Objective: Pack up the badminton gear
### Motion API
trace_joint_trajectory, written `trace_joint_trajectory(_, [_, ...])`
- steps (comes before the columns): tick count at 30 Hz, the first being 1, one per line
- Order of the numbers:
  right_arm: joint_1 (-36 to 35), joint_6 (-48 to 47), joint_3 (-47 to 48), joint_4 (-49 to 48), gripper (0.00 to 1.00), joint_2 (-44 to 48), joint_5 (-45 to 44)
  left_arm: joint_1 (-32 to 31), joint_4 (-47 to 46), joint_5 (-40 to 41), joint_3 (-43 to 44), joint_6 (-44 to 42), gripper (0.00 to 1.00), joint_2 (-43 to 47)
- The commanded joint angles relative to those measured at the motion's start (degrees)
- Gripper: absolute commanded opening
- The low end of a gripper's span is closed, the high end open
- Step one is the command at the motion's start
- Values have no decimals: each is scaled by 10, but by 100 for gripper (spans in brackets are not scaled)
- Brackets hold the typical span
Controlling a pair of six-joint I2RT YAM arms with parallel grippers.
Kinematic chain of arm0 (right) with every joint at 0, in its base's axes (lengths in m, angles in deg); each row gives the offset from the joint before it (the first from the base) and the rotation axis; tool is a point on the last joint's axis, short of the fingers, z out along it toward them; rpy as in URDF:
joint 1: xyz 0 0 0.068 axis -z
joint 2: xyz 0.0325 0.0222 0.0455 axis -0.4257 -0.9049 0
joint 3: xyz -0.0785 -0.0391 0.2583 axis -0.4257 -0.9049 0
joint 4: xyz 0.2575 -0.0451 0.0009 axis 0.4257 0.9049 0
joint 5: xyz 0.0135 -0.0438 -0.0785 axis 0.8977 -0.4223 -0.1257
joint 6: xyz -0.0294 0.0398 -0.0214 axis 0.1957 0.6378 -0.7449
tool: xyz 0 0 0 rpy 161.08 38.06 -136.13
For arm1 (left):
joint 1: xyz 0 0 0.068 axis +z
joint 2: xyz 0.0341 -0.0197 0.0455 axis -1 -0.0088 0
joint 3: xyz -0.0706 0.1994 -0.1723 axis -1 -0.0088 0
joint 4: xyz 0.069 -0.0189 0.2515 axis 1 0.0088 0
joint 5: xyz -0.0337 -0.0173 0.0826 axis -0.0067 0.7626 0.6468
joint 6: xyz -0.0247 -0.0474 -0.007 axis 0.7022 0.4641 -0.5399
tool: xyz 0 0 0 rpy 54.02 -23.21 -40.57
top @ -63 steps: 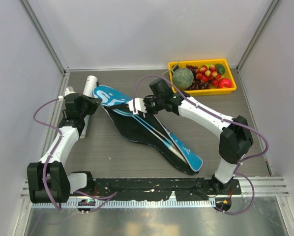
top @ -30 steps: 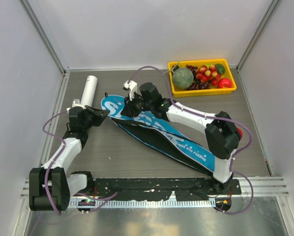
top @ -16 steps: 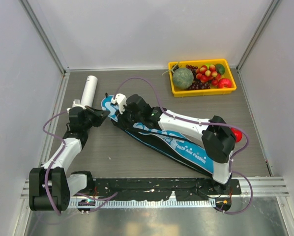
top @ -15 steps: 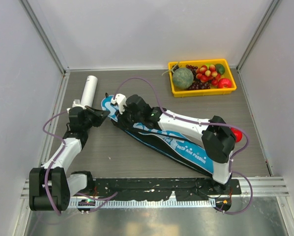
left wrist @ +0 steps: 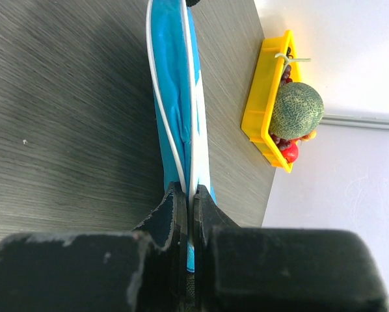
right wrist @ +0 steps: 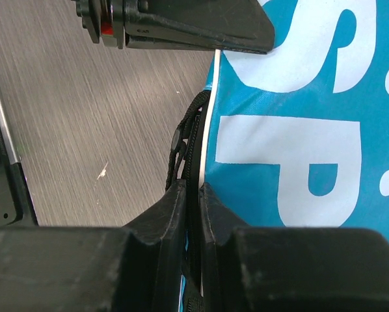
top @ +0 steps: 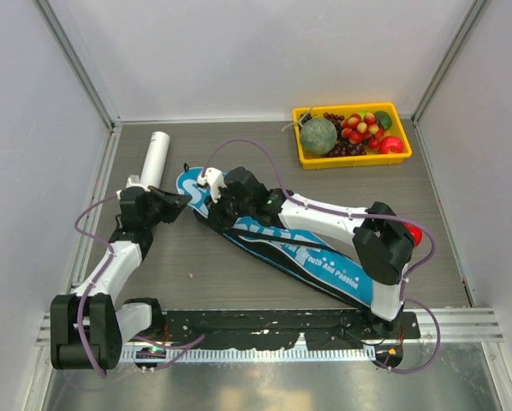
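The blue "SPORT" bag [top: 312, 257] lies diagonally on the table, its wide end toward the back left. My left gripper [top: 181, 199] is shut on the rim of that wide end, and the left wrist view shows the blue bag [left wrist: 175, 78] pinched edge-on in the left gripper [left wrist: 189, 195]. My right gripper [top: 211, 199] sits just beside it. In the right wrist view the right gripper [right wrist: 194, 192] is part open around the black zipper edge [right wrist: 196, 143] of the bag [right wrist: 311, 130]. A white tube [top: 156, 154] lies at the back left.
A yellow tray [top: 350, 160] of fruit stands at the back right; it also shows in the left wrist view, the tray [left wrist: 263, 97] holding a melon [left wrist: 297, 110]. A red round fruit [top: 414, 233] lies by my right arm's elbow. Walls close in on three sides.
My right gripper has travelled left along the bag's edge to its wide end. The blue flap that stood open now covers the black inside. The left gripper has kept its hold.
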Motion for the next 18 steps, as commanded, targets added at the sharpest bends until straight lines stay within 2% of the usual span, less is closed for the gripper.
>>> trace_joint_trajectory(1, [-22, 22, 0, 25, 19, -2, 109, -3, -57, -4, 18, 22, 0, 22])
trace_joint_trajectory(2, [-22, 40, -2, 20, 18, -1, 113, -3, -56, 1, 15, 23, 0, 25])
trace_joint_trajectory(4, [-19, 76, -2, 18, 26, 6, 104, -3, -54, 11, 10, 29, 0, 32])
trace_joint_trajectory(6, [-8, 129, -15, -2, 28, 22, 129, -3, -50, 19, 5, 37, 0, 39])
trace_joint_trajectory(9, [15, 237, -72, -115, 30, 51, 201, -3, -30, 44, -1, 48, 0, 56])
trace_joint_trajectory(11, [23, 258, -101, -147, 31, 65, 215, -3, -17, 64, -5, 55, 0, 69])
trace_joint_trajectory(15, [23, 248, -128, -139, 38, 67, 230, -4, 3, 87, -8, 62, 0, 91])
trace_joint_trajectory(18, [22, 229, -145, -126, 38, 82, 180, -3, 18, 88, -6, 67, 0, 98])
